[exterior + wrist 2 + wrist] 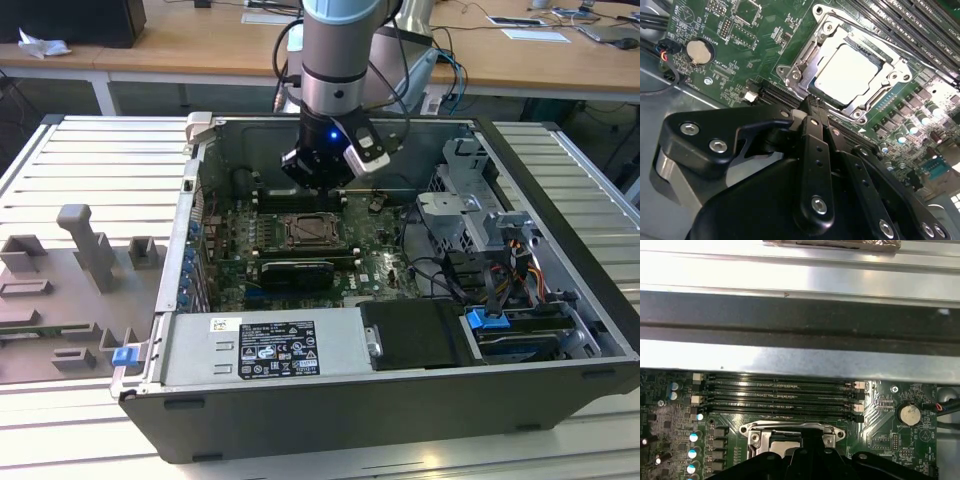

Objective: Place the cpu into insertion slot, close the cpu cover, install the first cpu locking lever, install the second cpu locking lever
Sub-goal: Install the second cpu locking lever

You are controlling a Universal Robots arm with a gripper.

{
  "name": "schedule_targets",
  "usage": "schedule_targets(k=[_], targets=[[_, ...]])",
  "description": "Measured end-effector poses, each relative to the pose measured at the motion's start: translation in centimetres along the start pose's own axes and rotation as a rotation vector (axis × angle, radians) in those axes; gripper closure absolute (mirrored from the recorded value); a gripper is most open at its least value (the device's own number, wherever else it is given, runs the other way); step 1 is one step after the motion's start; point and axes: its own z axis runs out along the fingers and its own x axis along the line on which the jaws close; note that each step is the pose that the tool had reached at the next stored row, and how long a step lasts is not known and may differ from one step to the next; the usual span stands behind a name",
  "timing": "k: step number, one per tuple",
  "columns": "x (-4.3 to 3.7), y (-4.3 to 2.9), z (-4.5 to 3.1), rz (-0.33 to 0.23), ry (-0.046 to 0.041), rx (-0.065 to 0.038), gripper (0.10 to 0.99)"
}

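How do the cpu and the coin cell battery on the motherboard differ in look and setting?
The cpu is a pale square with a flat top; the coin cell battery is a small round silver disc. The cpu sits framed by the silver cpu cover; the battery sits in a black holder. Both lie flat on the green board.

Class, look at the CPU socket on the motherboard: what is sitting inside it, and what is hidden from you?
The cpu lies inside the insertion slot, its pale top showing through the cpu cover window. Its underside and the socket's contacts are covered.

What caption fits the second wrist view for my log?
Gripper poised beside the insertion slot, with the cpu seated and the cpu cover lying closed around it.
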Motion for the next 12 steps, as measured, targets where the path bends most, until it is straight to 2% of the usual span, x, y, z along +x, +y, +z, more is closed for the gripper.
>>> schedule_targets(k=[8,12], targets=[[0.03,-0.32,0.03,0.0,-0.0001,0.0,0.98],[0.02,-0.29,-0.49,0.0,0.0,0.0,0.98]])
